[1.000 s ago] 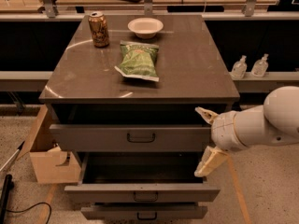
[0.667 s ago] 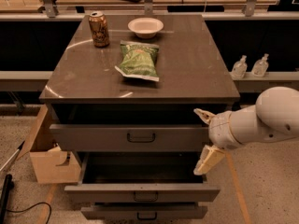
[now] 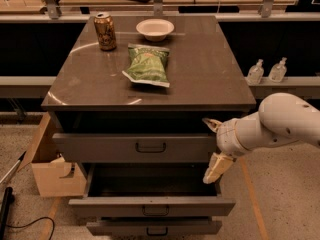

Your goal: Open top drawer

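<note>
The top drawer [image 3: 100, 148] is a wide grey drawer under the cabinet top, pulled out a little, with a small dark loop handle [image 3: 150, 147] at its centre. My gripper [image 3: 215, 146] is at the right end of that drawer's front panel. It is open, with one cream finger [image 3: 212, 124] above and the other [image 3: 217, 168] below. It holds nothing and is well right of the handle. The white arm [image 3: 285, 121] reaches in from the right.
The middle drawer [image 3: 150, 206] stands pulled out further, and the bottom drawer [image 3: 152, 228] sits below it. On the cabinet top [image 3: 210, 69] are a can [image 3: 105, 31], a white bowl [image 3: 155, 29] and a green chip bag [image 3: 147, 65]. A cardboard box [image 3: 52, 171] stands at the left. Two bottles [image 3: 255, 72] stand on a ledge at the right.
My gripper has shifted slightly to the left, closer to the right end of the top drawer's front. The drawers have not visibly moved.
</note>
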### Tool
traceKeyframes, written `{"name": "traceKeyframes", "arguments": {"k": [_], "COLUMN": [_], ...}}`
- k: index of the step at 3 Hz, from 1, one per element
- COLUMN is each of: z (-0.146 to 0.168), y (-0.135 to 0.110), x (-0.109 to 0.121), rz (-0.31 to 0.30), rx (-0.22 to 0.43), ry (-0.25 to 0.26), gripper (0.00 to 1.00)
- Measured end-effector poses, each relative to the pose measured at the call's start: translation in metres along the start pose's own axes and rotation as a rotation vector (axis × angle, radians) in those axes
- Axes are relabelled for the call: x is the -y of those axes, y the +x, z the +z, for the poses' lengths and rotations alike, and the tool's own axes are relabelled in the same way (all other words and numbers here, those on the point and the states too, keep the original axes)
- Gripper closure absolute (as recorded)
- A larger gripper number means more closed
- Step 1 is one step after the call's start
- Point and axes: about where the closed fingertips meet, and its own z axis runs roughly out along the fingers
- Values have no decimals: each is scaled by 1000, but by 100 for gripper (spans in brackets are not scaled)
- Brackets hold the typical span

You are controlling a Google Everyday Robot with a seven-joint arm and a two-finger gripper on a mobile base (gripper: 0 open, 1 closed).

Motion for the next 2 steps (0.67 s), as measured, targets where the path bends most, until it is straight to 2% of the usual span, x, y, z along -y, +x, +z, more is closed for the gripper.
{"name": "traceKeyframes", "arguments": {"k": [1,2], "z": [10,6], "y": [3,6], "x": [3,1], "rz": [-1,4], "rx": [-2,-14], "ry": [-19,-36], "gripper": [14,37]}}
